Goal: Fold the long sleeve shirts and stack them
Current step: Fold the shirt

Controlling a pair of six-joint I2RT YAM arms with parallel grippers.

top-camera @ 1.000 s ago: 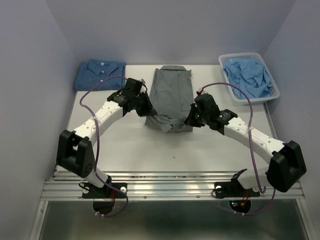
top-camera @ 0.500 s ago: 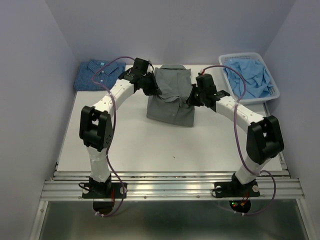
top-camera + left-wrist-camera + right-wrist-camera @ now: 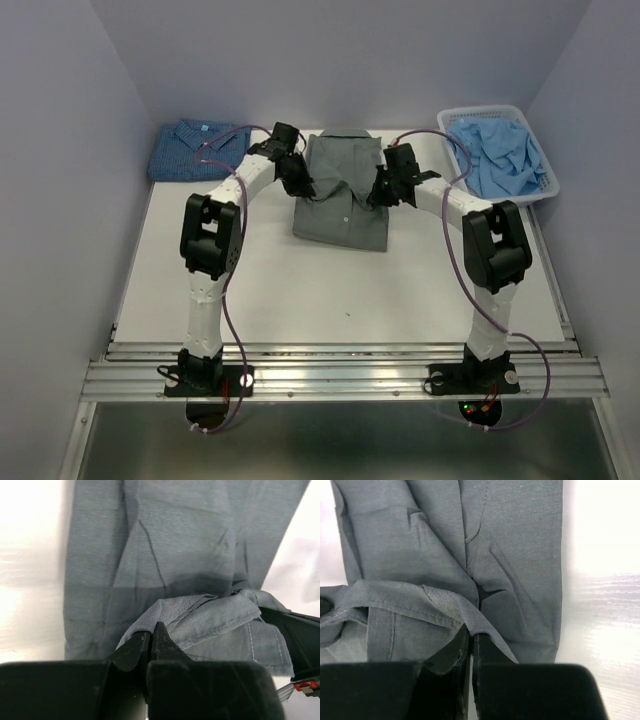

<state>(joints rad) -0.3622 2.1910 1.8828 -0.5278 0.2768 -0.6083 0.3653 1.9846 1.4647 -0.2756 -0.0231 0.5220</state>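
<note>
Where the grey shirt [image 3: 340, 195] lies at the back middle of the white desk [image 3: 300, 290], its soft matte weave forms a rough rectangle, with the near part doubled over the rest. The wrist views show what the top view cannot. The left gripper [image 3: 151, 632] is clamped on a stitched, creased fold of hem, and the right gripper [image 3: 471, 635] pinches a seamed edge the same way. From above, both arms reach far forward, elbows raised and wrists turned inward at the shirt's two sides. The checked blue shirt [image 3: 198, 148] sits folded in the back left corner. A white basket [image 3: 482, 108] at the back right holds crumpled pale blue cloth [image 3: 500, 150].
</note>
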